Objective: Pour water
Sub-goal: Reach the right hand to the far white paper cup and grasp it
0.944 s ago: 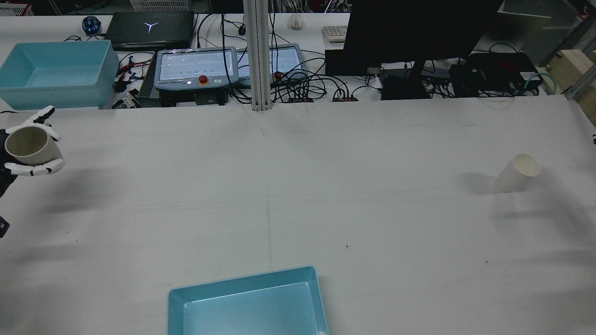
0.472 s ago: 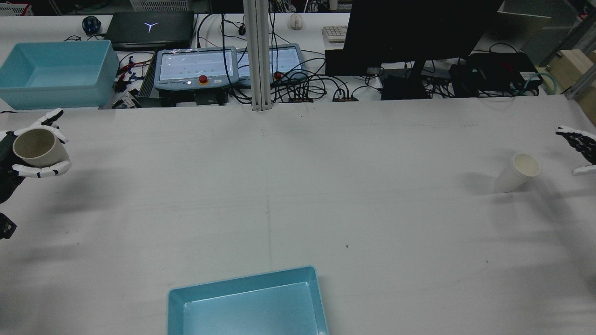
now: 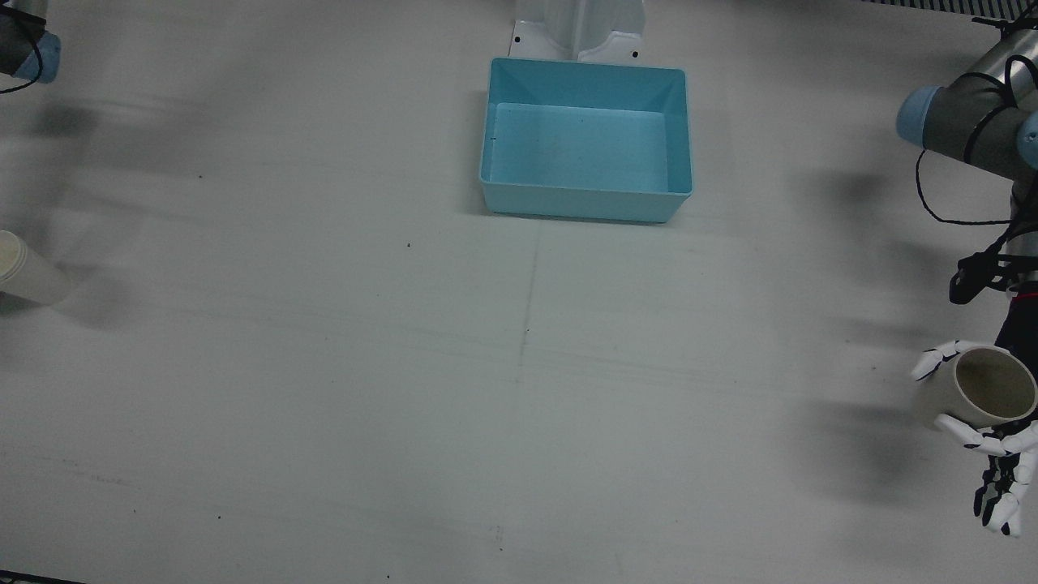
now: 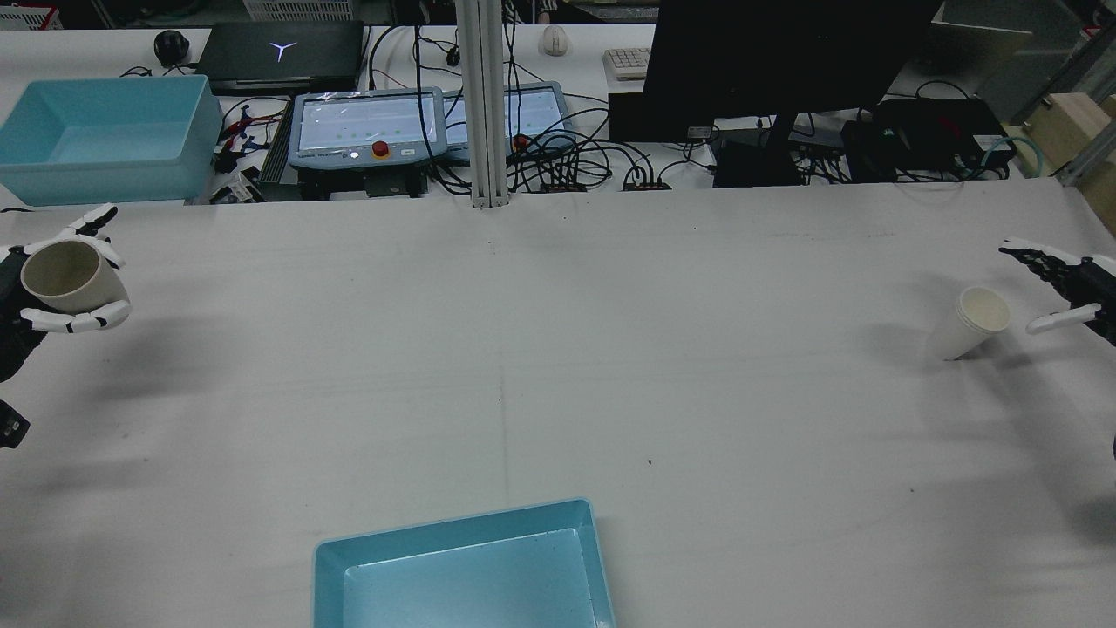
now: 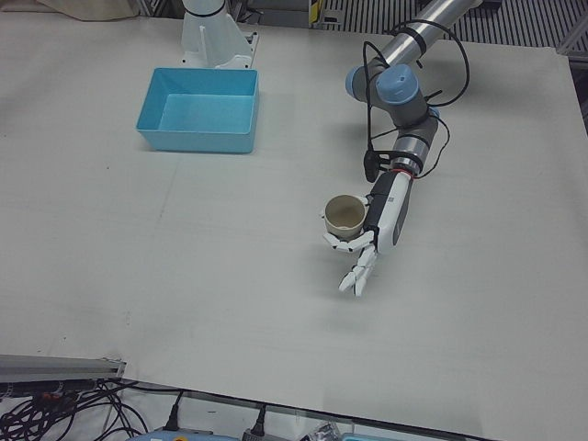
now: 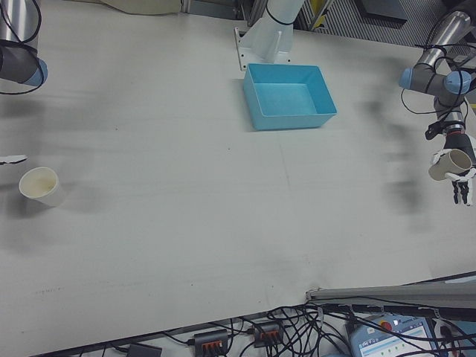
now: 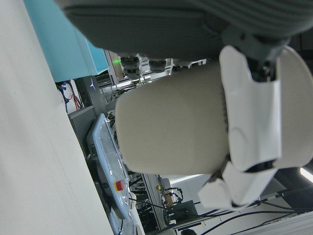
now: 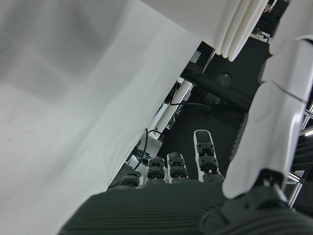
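Observation:
My left hand (image 4: 65, 321) is shut on a beige cup (image 4: 61, 275) and holds it above the table at the far left of the rear view, mouth tilted up. The cup also shows in the front view (image 3: 981, 397), the left-front view (image 5: 346, 214) and, filling the frame, the left hand view (image 7: 171, 132). A white paper cup (image 4: 976, 321) stands on the table at the far right; it also shows in the right-front view (image 6: 41, 186). My right hand (image 4: 1081, 279) is open just right of it, fingers spread, not touching.
A blue tray (image 4: 462, 567) sits at the table's near middle edge, also in the front view (image 3: 584, 138). A second blue bin (image 4: 105, 135), control pendants (image 4: 366, 131), cables and a monitor lie beyond the table's far edge.
My right hand has come in from the right edge toward the white cup, fingers open. My left hand with the beige cup has barely moved.

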